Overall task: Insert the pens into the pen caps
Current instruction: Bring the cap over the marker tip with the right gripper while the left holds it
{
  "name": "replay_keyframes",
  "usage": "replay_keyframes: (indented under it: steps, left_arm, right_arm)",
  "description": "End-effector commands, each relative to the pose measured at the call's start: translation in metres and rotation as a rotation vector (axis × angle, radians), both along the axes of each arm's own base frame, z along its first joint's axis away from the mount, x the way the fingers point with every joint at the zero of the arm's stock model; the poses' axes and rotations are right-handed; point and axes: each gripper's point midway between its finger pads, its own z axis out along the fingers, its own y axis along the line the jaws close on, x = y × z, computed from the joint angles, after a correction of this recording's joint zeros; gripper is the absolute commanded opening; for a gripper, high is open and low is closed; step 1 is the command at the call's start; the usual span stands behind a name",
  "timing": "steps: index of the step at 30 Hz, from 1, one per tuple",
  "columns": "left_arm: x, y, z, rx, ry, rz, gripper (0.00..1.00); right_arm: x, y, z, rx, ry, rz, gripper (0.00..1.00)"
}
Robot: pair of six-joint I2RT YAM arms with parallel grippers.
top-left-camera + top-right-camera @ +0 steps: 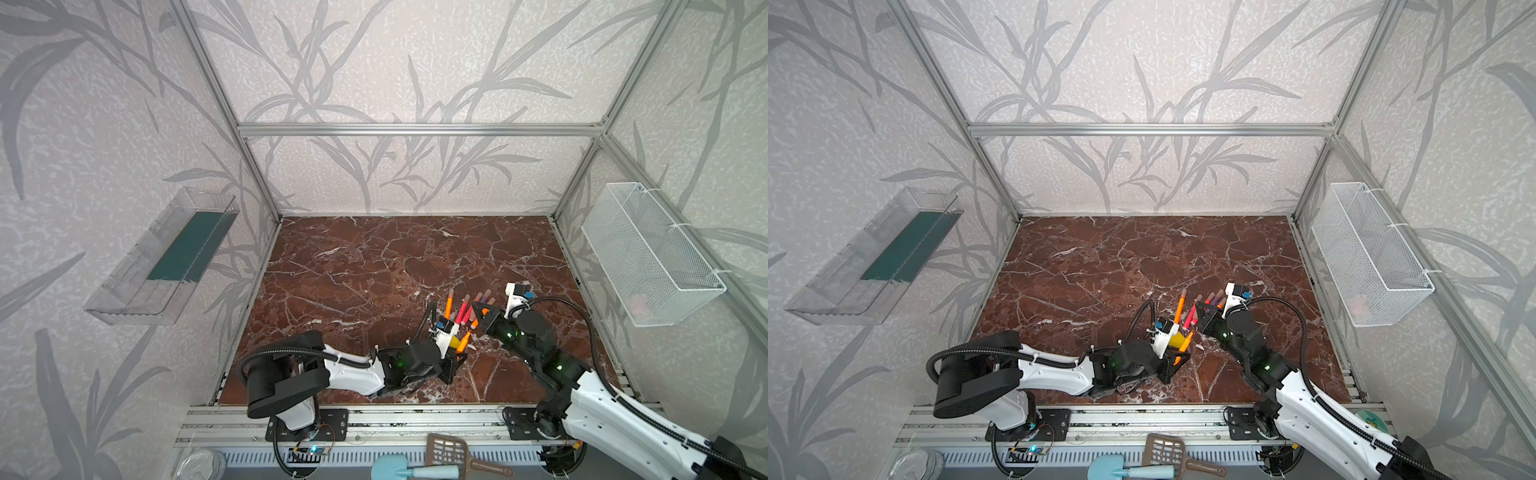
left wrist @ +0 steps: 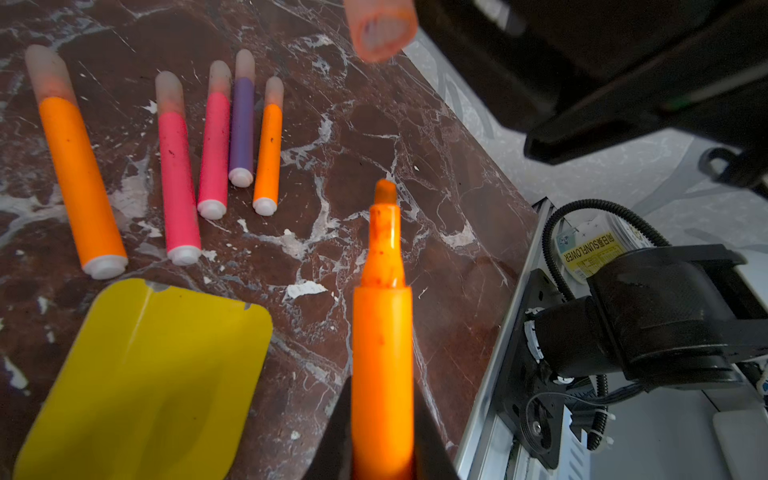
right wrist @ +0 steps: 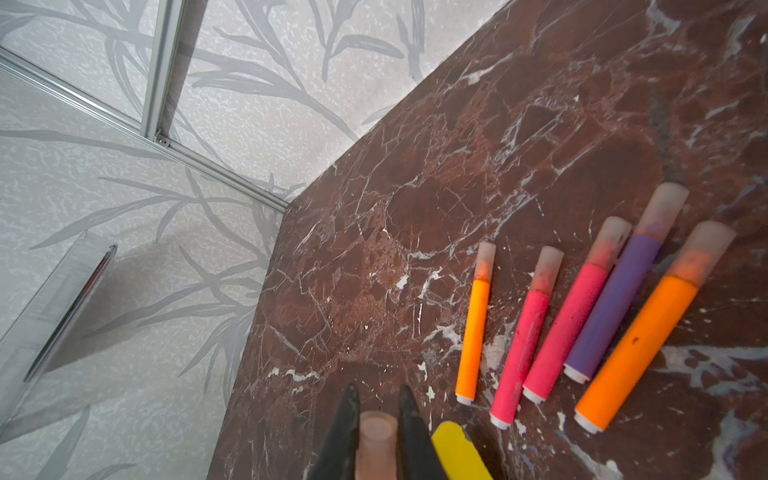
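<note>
In the left wrist view my left gripper (image 2: 382, 386) is shut on an uncapped orange pen (image 2: 382, 332), its wet tip pointing at a pen cap (image 2: 382, 29) a short way off. My right gripper (image 3: 376, 395) is shut on that translucent pinkish pen cap (image 3: 376, 440). In both top views the two grippers (image 1: 456, 358) (image 1: 478, 318) face each other near the table's front right. Several capped pens lie side by side on the marble: orange (image 2: 79, 178), pink (image 2: 178, 187), pink (image 2: 214, 153), purple (image 2: 242, 129), orange (image 2: 268, 153).
A yellow toy shovel (image 2: 145, 374) lies flat beside my left gripper. A white wire basket (image 1: 652, 253) hangs on the right wall and a clear tray (image 1: 166, 257) on the left wall. A brown scoop (image 1: 453, 451) lies beyond the front rail.
</note>
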Motion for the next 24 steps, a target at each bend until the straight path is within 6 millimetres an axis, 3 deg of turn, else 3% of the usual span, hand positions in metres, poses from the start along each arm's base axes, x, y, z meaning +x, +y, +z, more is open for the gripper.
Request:
replay_keyframes:
  steps: [1, 24]
  left_arm:
    - [0.005, 0.000, 0.012, -0.034, -0.035, 0.034, 0.00]
    - [0.013, -0.001, 0.015, -0.032, -0.062, 0.067, 0.00]
  right_arm:
    - [-0.002, 0.004, 0.004, 0.066, -0.006, 0.015, 0.10]
    - [-0.020, 0.013, -0.009, 0.149, 0.015, 0.080, 0.10]
